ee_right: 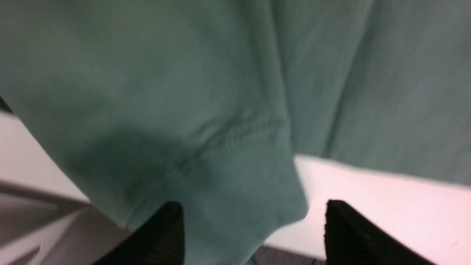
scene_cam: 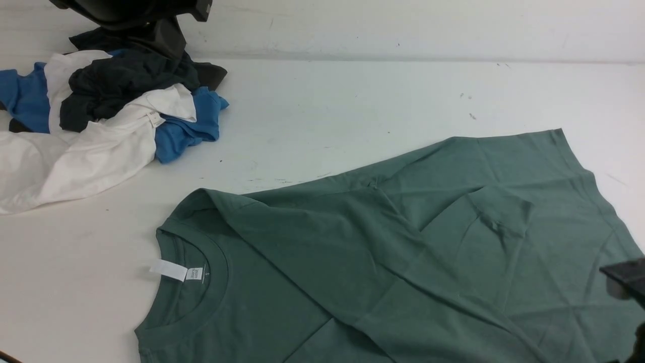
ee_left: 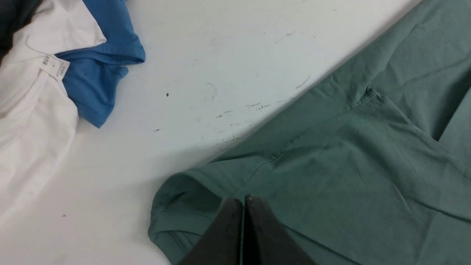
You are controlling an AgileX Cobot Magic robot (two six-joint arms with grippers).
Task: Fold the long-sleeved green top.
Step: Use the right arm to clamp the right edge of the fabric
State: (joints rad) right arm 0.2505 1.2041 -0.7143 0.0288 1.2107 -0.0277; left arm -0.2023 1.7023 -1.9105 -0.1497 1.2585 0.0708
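The green long-sleeved top (scene_cam: pixel 403 242) is lying spread and creased across the front right of the white tabletop (scene_cam: pixel 322 101). Bare, scuffed surface is separating it from the crumpled clothes pile (scene_cam: pixel 111 111) at the far left. The left end effector (ee_left: pixel 243 200) is hovering closed over its matte shoulder. The right end effector (ee_right: pixel 252 208) is opening at a stitched cuff by the tabletop's edge.

Table (scene_cam: pixel 352 96): long-sleeved top (scene_cam: pixel 403 252) spread on near right part | collar near left, hem far right | one sleeve lies across its body | heap of garments (scene_cam: pixel 101 111) far left, apart from top
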